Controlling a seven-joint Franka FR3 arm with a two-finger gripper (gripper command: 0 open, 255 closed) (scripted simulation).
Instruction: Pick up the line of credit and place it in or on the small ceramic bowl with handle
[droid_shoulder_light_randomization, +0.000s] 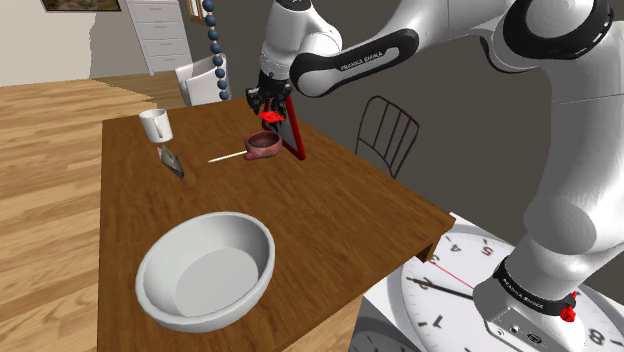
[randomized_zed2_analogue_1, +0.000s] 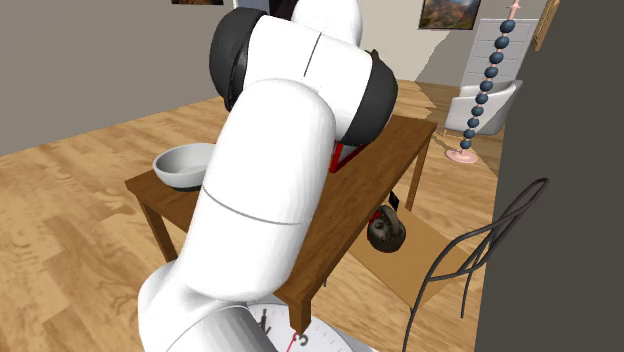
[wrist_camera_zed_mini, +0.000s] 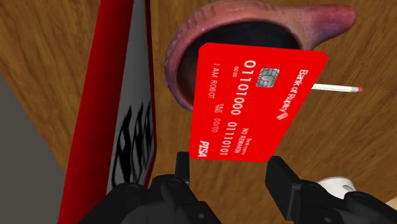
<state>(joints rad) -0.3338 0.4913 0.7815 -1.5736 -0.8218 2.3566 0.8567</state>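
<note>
The card (wrist_camera_zed_mini: 251, 108) hangs over the handled bowl (wrist_camera_zed_mini: 176, 63) on the table (wrist_camera_zed_mini: 359, 143).

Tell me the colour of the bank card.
Red bank card, white lettering; wrist view shows it best.

The white arm (droid_shoulder_light_randomization: 350, 58) reaches forward; its gripper (wrist_camera_zed_mini: 230, 164) points downward, clamped on a red card (wrist_camera_zed_mini: 254, 95).

I run a white arm (droid_shoulder_light_randomization: 575, 150) of glossy rounded links. Black joint bands (droid_shoulder_light_randomization: 352, 60) carry white FRANKA EMIKA lettering. The gripper (wrist_camera_zed_mini: 229, 164) has two black fingers (wrist_camera_zed_mini: 286, 183).
</note>
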